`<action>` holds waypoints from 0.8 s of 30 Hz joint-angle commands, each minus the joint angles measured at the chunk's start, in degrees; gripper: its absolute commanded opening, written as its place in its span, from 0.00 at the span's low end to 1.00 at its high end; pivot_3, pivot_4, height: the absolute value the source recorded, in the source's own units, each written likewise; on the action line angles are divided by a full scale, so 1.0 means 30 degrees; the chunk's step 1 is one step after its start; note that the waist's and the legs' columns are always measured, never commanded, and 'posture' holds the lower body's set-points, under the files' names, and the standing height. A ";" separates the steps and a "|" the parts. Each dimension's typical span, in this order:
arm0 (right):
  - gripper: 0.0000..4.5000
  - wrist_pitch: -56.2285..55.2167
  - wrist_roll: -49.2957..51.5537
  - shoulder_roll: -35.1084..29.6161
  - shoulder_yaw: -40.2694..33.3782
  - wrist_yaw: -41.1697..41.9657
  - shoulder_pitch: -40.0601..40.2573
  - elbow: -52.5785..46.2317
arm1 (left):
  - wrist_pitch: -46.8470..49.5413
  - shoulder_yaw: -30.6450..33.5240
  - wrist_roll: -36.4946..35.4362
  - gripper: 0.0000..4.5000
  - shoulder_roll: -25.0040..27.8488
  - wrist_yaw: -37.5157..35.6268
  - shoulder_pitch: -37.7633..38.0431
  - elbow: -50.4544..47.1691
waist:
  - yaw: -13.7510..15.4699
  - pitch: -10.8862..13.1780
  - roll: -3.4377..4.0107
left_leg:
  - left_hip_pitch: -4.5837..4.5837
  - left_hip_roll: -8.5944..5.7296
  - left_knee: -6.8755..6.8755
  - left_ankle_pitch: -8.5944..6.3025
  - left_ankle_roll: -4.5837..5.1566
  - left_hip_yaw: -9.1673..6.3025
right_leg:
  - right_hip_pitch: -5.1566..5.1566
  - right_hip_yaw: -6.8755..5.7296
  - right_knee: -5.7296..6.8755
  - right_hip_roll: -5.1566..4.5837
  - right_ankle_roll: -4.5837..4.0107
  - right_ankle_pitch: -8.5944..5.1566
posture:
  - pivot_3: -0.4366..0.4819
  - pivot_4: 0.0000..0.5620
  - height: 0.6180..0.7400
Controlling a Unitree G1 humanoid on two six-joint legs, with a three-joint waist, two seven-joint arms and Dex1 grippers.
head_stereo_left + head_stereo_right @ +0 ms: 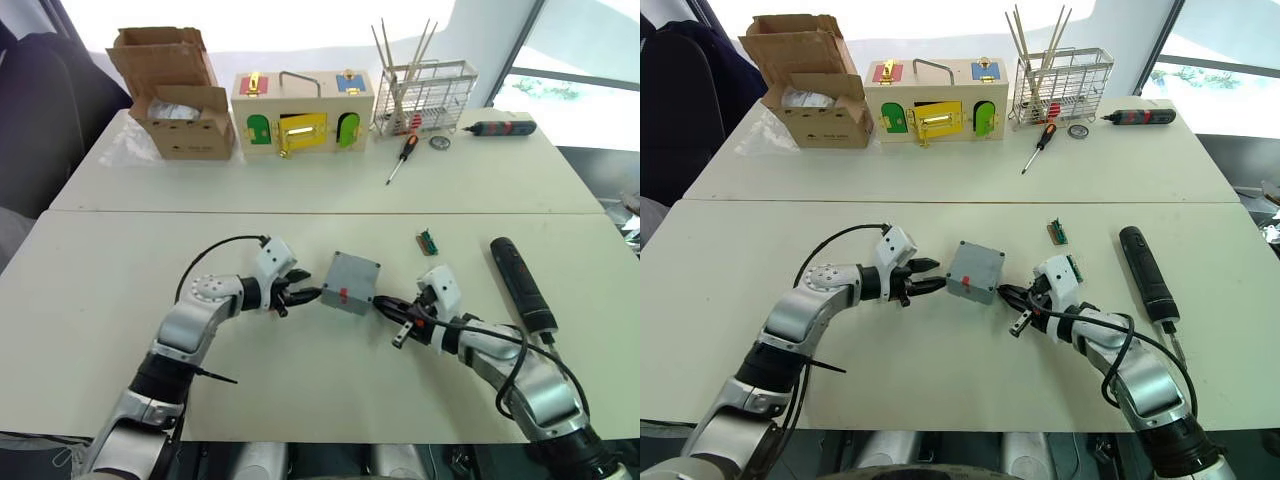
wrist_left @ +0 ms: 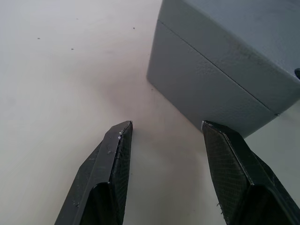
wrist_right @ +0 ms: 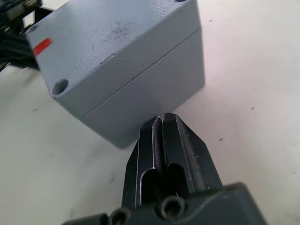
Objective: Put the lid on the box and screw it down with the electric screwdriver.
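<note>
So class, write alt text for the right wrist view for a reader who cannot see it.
A grey box with its lid on sits on a white table, a red mark on the lid and screw holes at its corners. The right gripper, fingers shut, points at the box's near corner.

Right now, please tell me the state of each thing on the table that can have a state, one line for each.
lid: already seated on the box, seam visible.
box: closed by the lid, resting on the table between both grippers.
electric screwdriver: lying flat, untouched.
left gripper: open, tips at the box's side.
right gripper: shut, empty, tip by the box.
cardboard box: flaps open.
wooden box: yellow door ajar.
</note>
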 commanded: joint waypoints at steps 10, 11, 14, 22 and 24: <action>0.02 -0.0493 -0.0357 0.0371 -0.1324 0.0779 0.0289 -0.0816 | 0.0615 0.0586 0.0006 0.53 -0.0014 0.1242 -0.0425 -0.0815 | 0.0015 0.0003 0.0005 | 0.0000 -0.0002 0.0000 0.0010 -0.0019 -0.0003 | 0.0001 -0.0001 -0.0001 -0.0001 0.0000 0.0000 | 0.48 0.27 0.92; 0.02 0.0011 -0.0032 0.0253 -0.1993 0.0581 0.0701 -0.1488 | 0.0502 0.1241 -0.0042 0.53 0.0323 0.1527 -0.0547 -0.0899 | 0.0004 0.0003 0.0005 | 0.0000 -0.0002 -0.0002 0.0010 -0.0019 -0.0003 | 0.0000 0.0000 -0.0001 -0.0001 0.0000 0.0000 | 0.48 0.27 0.92; 0.02 0.1543 0.1244 0.0253 -0.3900 -0.0033 0.1650 -0.3351 | 0.0693 0.2708 -0.0473 0.53 0.1188 0.1999 -0.0931 -0.1543 | -0.0011 0.0010 0.0014 | -0.0002 0.0006 -0.0012 0.0009 -0.0020 -0.0006 | -0.0010 -0.0001 0.0003 0.0001 0.0000 0.0000 | 0.48 0.27 0.92; 0.14 0.3801 0.4370 0.0678 -0.8986 -0.1474 0.4590 -0.7590 | 0.6028 0.3439 -0.6604 0.53 0.3362 -0.1002 -0.1971 -0.8374 | 0.0064 0.0028 0.0041 | -0.0022 -0.0005 -0.0017 0.0005 -0.0029 -0.0009 | 0.0005 0.0004 -0.0026 -0.0028 -0.0006 0.0002 | 0.48 0.27 0.92; 0.32 0.3841 0.4497 0.0641 -0.9321 -0.1634 0.4827 -0.7816 | 0.6953 0.3479 -0.7817 0.53 0.3478 -0.1221 -0.2177 -0.8935 | -0.0005 0.0029 0.0043 | -0.0018 -0.0006 -0.0010 0.0004 -0.0028 -0.0008 | 0.0014 0.0009 -0.0028 -0.0031 -0.0007 0.0002 | 0.48 0.27 0.92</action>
